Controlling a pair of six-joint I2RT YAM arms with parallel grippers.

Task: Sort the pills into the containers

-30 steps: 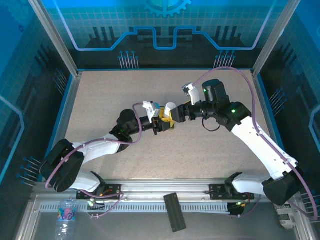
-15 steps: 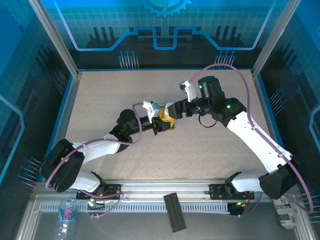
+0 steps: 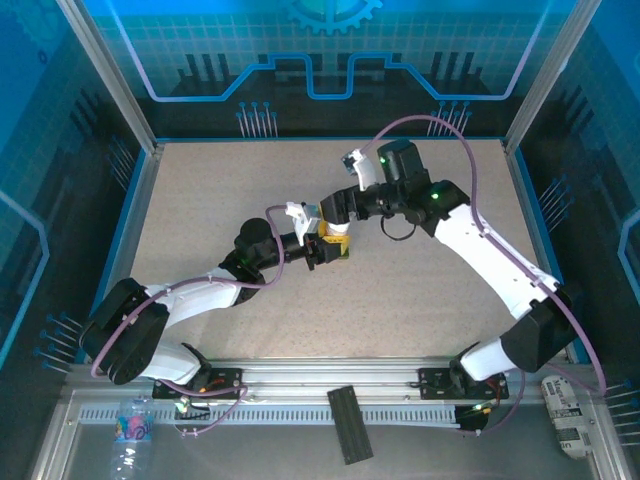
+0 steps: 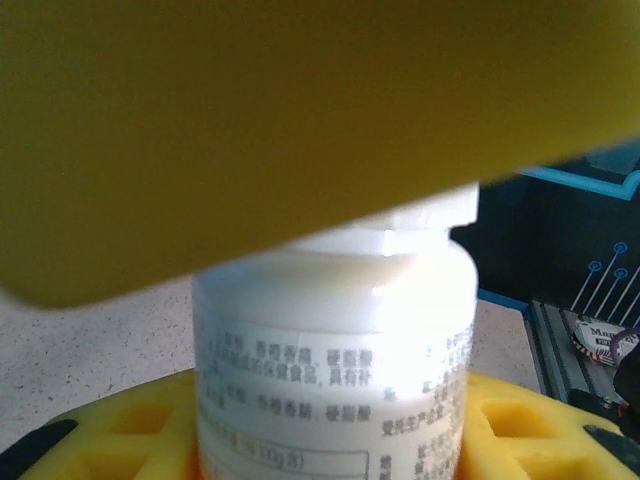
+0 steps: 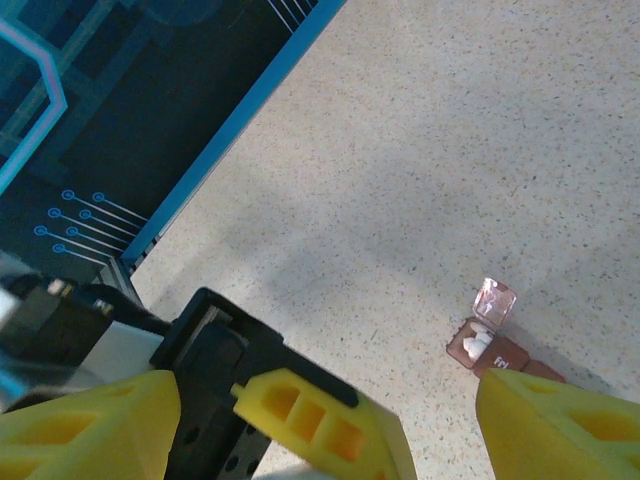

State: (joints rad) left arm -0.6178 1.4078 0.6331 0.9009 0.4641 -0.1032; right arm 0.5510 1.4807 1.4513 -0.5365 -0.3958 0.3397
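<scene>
My left gripper [image 3: 330, 248] is shut on a small white bottle [image 4: 330, 340] with printed text, its yellow fingers [image 4: 525, 420] pressed against both sides. My right gripper [image 3: 336, 210] hovers open just above the bottle; one of its yellow fingers [image 4: 250, 130] blurs across the top of the left wrist view and hides the bottle's top. In the right wrist view, the right gripper [image 5: 320, 400] straddles the left gripper's black body and yellow finger. The containers [image 5: 495, 350], a dark red strip, lie on the table with one lid up and white pills [image 5: 478, 340] inside.
A blue raised edge [image 5: 240, 120] borders the speckled table at the back. Off the table along the near rail lie a black flat piece [image 3: 350, 422], a plastic water bottle [image 3: 133, 425] and a white box [image 3: 570, 415].
The right arm has swung left and brought its gripper over the bottle, covering the white cap seen earlier. The left arm has stayed still with the bottle.
</scene>
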